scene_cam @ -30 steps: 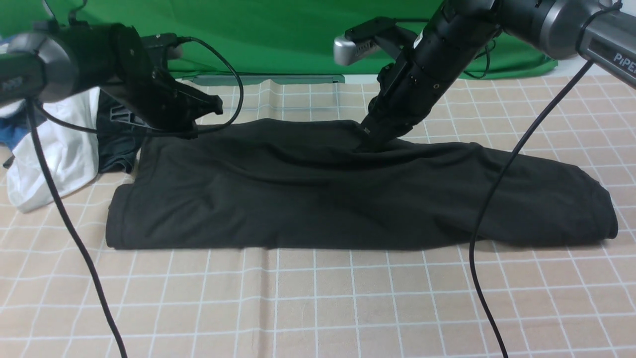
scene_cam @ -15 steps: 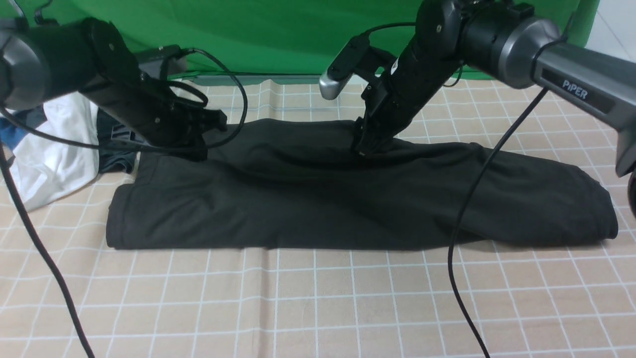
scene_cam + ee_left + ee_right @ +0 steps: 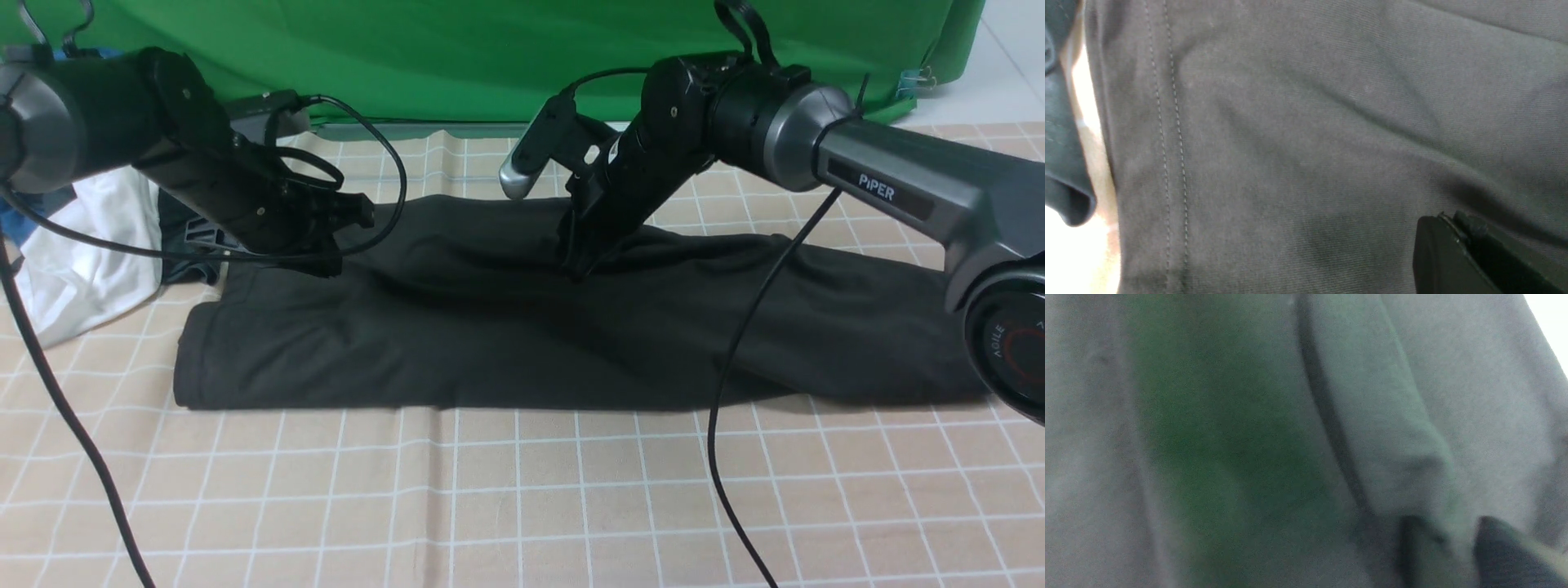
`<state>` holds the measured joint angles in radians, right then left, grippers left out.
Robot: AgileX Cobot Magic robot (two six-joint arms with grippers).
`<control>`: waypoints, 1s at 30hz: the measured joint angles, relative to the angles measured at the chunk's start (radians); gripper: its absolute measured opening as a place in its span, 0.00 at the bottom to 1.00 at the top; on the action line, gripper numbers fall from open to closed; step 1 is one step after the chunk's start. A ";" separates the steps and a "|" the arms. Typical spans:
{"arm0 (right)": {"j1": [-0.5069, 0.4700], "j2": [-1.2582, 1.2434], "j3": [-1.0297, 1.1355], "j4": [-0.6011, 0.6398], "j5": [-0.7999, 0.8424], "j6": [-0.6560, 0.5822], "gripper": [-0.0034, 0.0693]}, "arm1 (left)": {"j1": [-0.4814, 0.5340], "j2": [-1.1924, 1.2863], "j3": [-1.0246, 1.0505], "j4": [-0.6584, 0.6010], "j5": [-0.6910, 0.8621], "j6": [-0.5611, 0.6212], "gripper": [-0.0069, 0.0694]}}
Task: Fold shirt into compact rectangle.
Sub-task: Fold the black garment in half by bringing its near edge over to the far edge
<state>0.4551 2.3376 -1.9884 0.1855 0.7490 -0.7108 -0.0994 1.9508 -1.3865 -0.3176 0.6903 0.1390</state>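
Left gripper [image 3: 331,251]: jaws together, tips down on the far-left corner of the shirt [image 3: 531,327]. Its wrist view shows two black fingers [image 3: 1437,253] pressed side by side with only a thin seam between them, resting on the cloth near the hem [image 3: 1171,143]. Cannot tell whether any cloth is caught in that seam.

Right gripper [image 3: 575,263]: comes in from the right, tilted down and leftward, tips dug into the shirt's far edge about mid-length. Its wrist view is blurred, but two dark fingertips [image 3: 1506,555] stand slightly apart with a raised fold of grey cloth filling the gap. It is closing on a pinch of the shirt.

The shirt lies across the middle of the table as a long dark band running left to right. Near edge straight and folded, right end partly hidden by the right arm's joint. Shallow creases run out from each gripper.

Surface: beige tablecloth [image 3: 522,490] with a white grid and pressed crease lines. A green backdrop [image 3: 457,57] hangs along the far side. At far left a white garment [image 3: 90,245] is heaped, with a smaller teal garment [image 3: 175,261] between it and the shirt, just beside the shirt's left edge. A black cable [image 3: 710,441] drapes from each arm toward the near side; the right one crosses over the shirt.

Shirt cloth: matte charcoal knit, with a double row of stitching along the hem.
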 joint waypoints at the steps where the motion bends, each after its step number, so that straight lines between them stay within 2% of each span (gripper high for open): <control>1: 0.000 0.000 -0.003 0.000 -0.009 0.000 0.20 | 0.000 0.000 0.000 0.000 0.000 0.000 0.12; 2: 0.000 0.000 -0.014 -0.001 -0.021 0.000 0.15 | 0.000 0.000 0.000 0.000 0.000 0.000 0.12; 4: 0.000 0.000 -0.037 -0.007 -0.045 0.000 0.12 | 0.000 0.000 0.000 0.000 0.000 0.000 0.12; 17: -0.031 0.033 -0.109 -0.035 -0.158 0.016 0.13 | 0.000 -0.086 0.000 0.032 -0.082 0.000 0.12; 19: -0.031 0.054 -0.109 -0.036 -0.176 0.019 0.16 | 0.000 -0.091 0.000 0.057 -0.093 -0.004 0.12; 21: -0.031 0.069 -0.109 -0.037 -0.191 0.021 0.24 | 0.000 -0.091 0.001 0.097 -0.100 -0.021 0.12; 25: -0.033 0.076 -0.109 -0.051 -0.197 0.046 0.53 | 0.000 -0.091 0.002 0.257 -0.139 -0.150 0.17; 27: -0.034 0.066 -0.109 -0.065 -0.180 0.062 0.61 | 0.000 -0.091 0.002 0.334 -0.150 -0.218 0.22; 30: -0.034 0.022 -0.109 -0.138 -0.116 0.157 0.64 | 0.008 -0.091 0.002 0.392 -0.135 -0.294 0.33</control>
<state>0.4207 2.3601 -2.0970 0.0476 0.6330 -0.5542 -0.0916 1.8600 -1.3846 0.0745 0.5552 -0.1545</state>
